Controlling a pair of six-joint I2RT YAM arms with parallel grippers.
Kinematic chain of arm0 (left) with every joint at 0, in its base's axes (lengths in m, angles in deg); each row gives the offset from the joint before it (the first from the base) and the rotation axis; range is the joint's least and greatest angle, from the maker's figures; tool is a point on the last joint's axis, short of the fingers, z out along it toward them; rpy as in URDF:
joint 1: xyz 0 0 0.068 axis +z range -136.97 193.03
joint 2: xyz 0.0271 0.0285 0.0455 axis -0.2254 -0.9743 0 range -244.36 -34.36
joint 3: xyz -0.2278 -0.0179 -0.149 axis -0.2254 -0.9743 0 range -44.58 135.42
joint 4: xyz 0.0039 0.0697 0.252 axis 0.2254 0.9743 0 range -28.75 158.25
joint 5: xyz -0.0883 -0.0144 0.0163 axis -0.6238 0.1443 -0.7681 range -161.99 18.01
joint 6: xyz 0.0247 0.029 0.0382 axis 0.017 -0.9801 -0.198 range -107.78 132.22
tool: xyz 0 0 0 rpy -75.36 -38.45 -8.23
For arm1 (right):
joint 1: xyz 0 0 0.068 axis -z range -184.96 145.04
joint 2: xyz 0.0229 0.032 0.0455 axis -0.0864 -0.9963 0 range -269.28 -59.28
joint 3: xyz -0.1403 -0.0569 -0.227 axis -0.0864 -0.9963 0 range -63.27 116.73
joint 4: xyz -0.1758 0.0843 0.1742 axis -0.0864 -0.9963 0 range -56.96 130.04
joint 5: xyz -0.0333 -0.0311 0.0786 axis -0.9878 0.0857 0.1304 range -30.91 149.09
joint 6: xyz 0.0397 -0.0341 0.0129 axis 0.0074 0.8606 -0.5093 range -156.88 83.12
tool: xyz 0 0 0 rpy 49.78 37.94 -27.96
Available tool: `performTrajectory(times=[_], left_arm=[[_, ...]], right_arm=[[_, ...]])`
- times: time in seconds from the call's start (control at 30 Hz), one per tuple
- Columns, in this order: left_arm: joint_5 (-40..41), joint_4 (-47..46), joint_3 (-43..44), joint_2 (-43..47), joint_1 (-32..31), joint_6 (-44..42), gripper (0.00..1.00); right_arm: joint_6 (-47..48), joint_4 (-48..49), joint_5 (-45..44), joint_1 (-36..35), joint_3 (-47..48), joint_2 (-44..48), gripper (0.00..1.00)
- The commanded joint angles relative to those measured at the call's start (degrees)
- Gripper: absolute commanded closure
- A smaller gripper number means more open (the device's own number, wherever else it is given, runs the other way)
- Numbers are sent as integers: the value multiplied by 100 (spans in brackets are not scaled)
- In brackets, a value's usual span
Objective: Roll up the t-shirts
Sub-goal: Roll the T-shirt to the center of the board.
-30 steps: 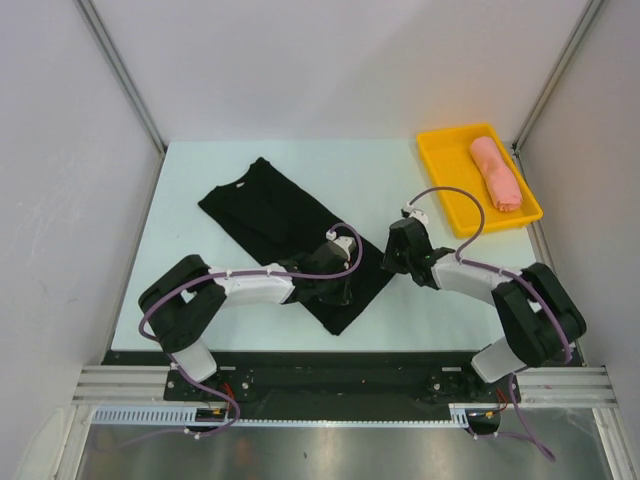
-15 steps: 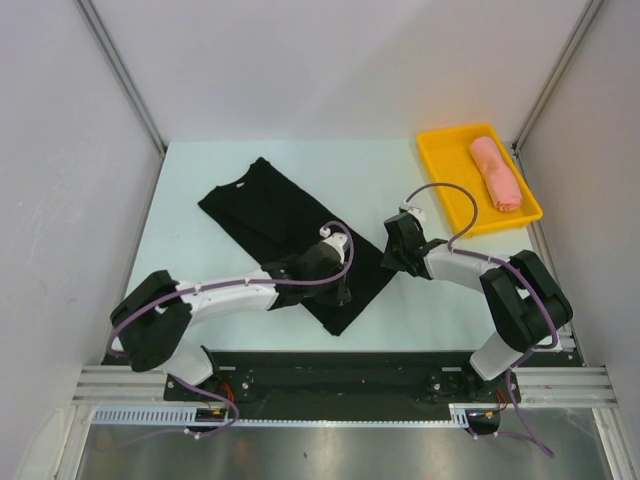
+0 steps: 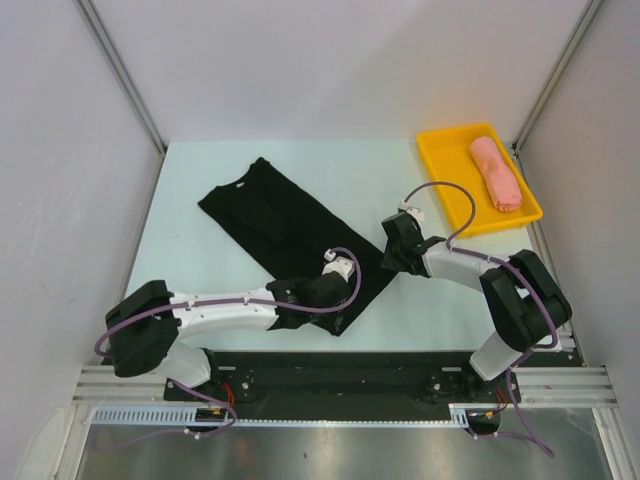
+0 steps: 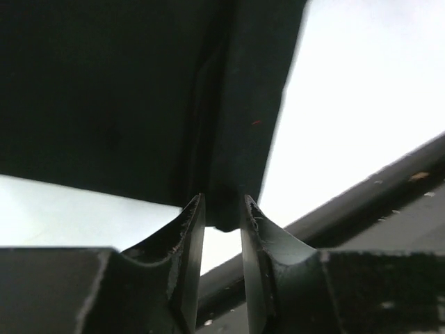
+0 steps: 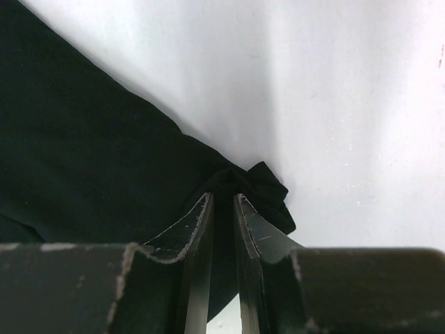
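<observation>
Tee [image 3: 270,215] lies diagonal on desk [image 3: 420,180], far-left to near edge. L pincer [image 4: 221,202], slightly apart, straddles near hem corner; R pincer [image 5: 222,197] pinches right corner.

**Top external view:** fixed high behind the near edge, looking down over the whole pale flat table [image 3: 360,170]. **The 2 wrist views:** very close and low, facing down at the table. All 3 views show the near end of the large black cloth t-shirt [image 3: 270,215].
</observation>
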Motion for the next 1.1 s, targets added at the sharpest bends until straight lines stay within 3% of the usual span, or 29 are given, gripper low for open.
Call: performTrajectory(times=[0.0,0.27,0.37,0.57,0.67,0.83,1.07], left_arm=[[497,207,-14,-150,-33,159,70],[637,198,39,-555,-25,115,96],[690,233,39,-651,-25,107,99],[682,233,74,-748,-25,80,100],[673,251,101,-774,-33,71,100],[655,224,109,-783,-25,63,99],[647,259,171,-775,-25,19,100]], right_arm=[[19,-338,-206,-33,163,-118,78],[46,-400,-223,-24,172,13,77],[28,-452,-206,11,172,145,75],[98,-628,-101,222,128,874,45],[81,-593,57,380,-39,1296,37],[-68,-268,637,600,-513,1552,37],[-463,811,1479,898,-1453,1639,20]])
